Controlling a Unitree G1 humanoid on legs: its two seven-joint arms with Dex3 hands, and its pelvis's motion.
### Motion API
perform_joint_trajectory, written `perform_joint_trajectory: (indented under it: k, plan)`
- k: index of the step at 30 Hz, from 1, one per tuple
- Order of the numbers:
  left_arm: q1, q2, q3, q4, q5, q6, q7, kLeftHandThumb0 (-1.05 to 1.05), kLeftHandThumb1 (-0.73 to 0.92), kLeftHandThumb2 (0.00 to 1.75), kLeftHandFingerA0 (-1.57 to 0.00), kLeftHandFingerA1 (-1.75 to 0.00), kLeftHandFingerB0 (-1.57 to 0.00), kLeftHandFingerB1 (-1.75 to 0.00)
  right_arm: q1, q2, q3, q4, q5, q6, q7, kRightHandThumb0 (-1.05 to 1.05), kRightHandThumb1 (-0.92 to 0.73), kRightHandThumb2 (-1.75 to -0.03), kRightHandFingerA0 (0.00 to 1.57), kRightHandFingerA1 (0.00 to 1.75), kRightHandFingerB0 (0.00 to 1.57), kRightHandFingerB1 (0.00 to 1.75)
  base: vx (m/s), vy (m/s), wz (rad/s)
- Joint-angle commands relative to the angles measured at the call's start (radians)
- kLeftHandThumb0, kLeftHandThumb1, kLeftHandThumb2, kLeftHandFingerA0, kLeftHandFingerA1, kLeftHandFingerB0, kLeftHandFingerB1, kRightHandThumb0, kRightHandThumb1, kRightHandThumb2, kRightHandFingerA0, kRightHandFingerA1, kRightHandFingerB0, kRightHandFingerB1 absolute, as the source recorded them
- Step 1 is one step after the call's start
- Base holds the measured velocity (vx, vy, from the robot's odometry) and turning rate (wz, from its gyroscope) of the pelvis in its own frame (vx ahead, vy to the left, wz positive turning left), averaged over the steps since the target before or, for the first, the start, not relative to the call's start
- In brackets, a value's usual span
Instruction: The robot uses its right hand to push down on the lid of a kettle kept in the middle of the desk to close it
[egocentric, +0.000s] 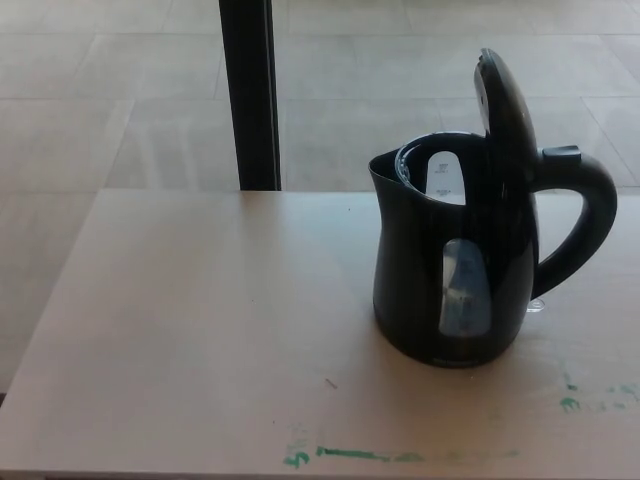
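The kettle stands right of centre on the desk with its lid upright, no fingers in view to judge, so a sideways push could tip or slide it.

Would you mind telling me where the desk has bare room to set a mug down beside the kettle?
The widest free patch is the desk left of the kettle, from its spout side to the desk's left edge. A narrower bare strip runs in front of the kettle, bordered by green marks near the front edge. The right side is tight: the handle reaches nearly to the picture's edge.
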Motion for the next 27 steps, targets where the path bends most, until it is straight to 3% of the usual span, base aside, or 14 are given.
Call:
perform_joint_trajectory:
  k: [1, 4, 7, 8, 10, 11, 12, 14, 16, 17, 22, 24, 25, 27]
  plan:
    - [-0.052, 0.1, 0.152, 0.112, -0.166, 0.05, -0.198, -0.73, 0.55, 0.91, -0.49, -0.61, -0.36, -0.5, -0.055, -0.093, -0.281, -0.117, 0.355, 0.007, 0.128, -1.03, -0.69, -1.09, 0.33, 0.89, 0.17, 0.84, 0.0, 0.0, 0.0]
    - [-0.038, 0.099, 0.159, 0.082, -0.164, 0.058, -0.212, -0.73, 0.56, 0.92, -0.49, -0.64, -0.36, -0.51, -0.112, -0.13, -0.295, -0.178, 0.358, 0.042, 0.128, -1.0, -0.8, -0.64, 0.29, 0.94, 0.18, 0.92, 0.0, 0.0, 0.0]
    - [-0.043, 0.099, 0.169, 0.09, -0.16, 0.058, -0.208, -0.66, 0.53, 0.92, -0.49, -0.64, -0.32, -0.5, -0.186, -0.182, -0.272, -0.241, 0.326, 0.063, 0.13, -0.95, -0.81, -0.64, 0.28, 0.78, 0.17, 0.76, 0.0, 0.0, 0.0]
    - [-0.045, 0.096, 0.177, 0.098, -0.162, 0.056, -0.208, -0.64, 0.66, 0.6, -0.54, -0.56, -0.39, -0.37, -0.203, -0.197, -0.263, -0.258, 0.321, 0.061, 0.15, -0.9, -0.6, -1.02, 0.24, 0.66, 0.16, 0.63, 0.0, 0.0, 0.0]
    - [-0.047, 0.099, 0.178, 0.12, -0.15, 0.041, -0.215, -0.72, 0.56, 0.9, -0.47, -0.6, -0.32, -0.48, -0.293, -0.241, -0.257, -0.356, 0.392, 0.172, 0.177, -0.87, -0.71, -0.62, 0.18, 0.56, 0.2, 0.49, 0.0, 0.0, 0.0]
    - [-0.048, 0.098, 0.182, 0.12, -0.154, 0.044, -0.216, -0.64, 0.66, 0.6, -0.51, -0.54, -0.38, -0.36, -0.316, -0.255, -0.243, -0.382, 0.388, 0.177, 0.182, -0.85, -0.71, -0.62, 0.19, 0.59, 0.19, 0.47, 0.0, 0.0, 0.0]
    - [-0.043, 0.098, 0.176, 0.112, -0.147, 0.036, -0.22, -0.67, 0.54, 0.92, -0.47, -0.62, -0.28, -0.48, -0.352, -0.286, -0.212, -0.419, 0.364, 0.186, 0.185, -0.87, -0.55, -0.96, 0.21, 0.62, 0.19, 0.54, 0.0, 0.0, 0.0]
    - [-0.044, 0.101, 0.173, 0.118, -0.137, 0.029, -0.218, -0.68, 0.67, 0.59, -0.51, -0.52, -0.38, -0.35, -0.431, -0.346, -0.137, -0.493, 0.294, 0.185, 0.181, -0.92, -0.78, -0.65, 0.15, 0.56, 0.16, 0.44, 0.0, 0.0, 0.0]
    - [-0.044, 0.102, 0.171, 0.125, -0.131, 0.025, -0.216, -0.76, 0.57, 0.92, -0.49, -0.61, -0.34, -0.48, -0.498, -0.376, -0.101, -0.528, 0.301, 0.229, 0.187, -0.91, -0.77, -0.65, 0.1, 0.52, 0.12, 0.38, 0.0, 0.0, 0.0]
    - [-0.045, 0.103, 0.172, 0.127, -0.131, 0.027, -0.213, -0.75, 0.56, 0.91, -0.48, -0.6, -0.33, -0.48, -0.527, -0.391, -0.077, -0.546, 0.287, 0.24, 0.185, -0.85, -0.63, -1.05, 0.0, 0.51, 0.01, 0.37, 0.0, 0.0, 0.0]
    - [-0.051, 0.109, 0.174, 0.141, -0.131, 0.027, -0.218, -0.69, 0.67, 0.6, -0.51, -0.51, -0.39, -0.36, -0.796, -0.457, 0.139, -0.563, 0.136, 0.236, 0.166, -0.9, -0.71, -1.1, 0.04, 0.36, 0.11, 0.2, 0.0, 0.0, 0.0]
    - [-0.056, 0.109, 0.172, 0.153, -0.127, 0.021, -0.213, -0.7, 0.53, 0.91, -0.46, -0.59, -0.29, -0.48, -0.842, -0.483, 0.191, -0.537, 0.096, 0.219, 0.181, -0.85, -0.69, -1.09, 0.07, 0.41, 0.06, 0.23, 0.0, 0.0, 0.0]
    - [-0.055, 0.109, 0.173, 0.149, -0.128, 0.022, -0.214, -0.74, 0.56, 0.91, -0.49, -0.6, -0.35, -0.49, -0.945, -0.482, 0.245, -0.495, 0.102, 0.253, 0.214, -0.87, -0.84, -0.67, 0.1, 0.35, 0.07, 0.24, 0.0, 0.0, 0.0]
    - [-0.053, 0.108, 0.165, 0.15, -0.121, 0.009, -0.219, -0.69, 0.69, 0.61, -0.51, -0.51, -0.38, -0.36, -0.979, -0.48, 0.272, -0.481, 0.096, 0.258, 0.215, -0.87, -0.83, -0.65, 0.1, 0.36, 0.1, 0.28, 0.0, 0.0, 0.0]
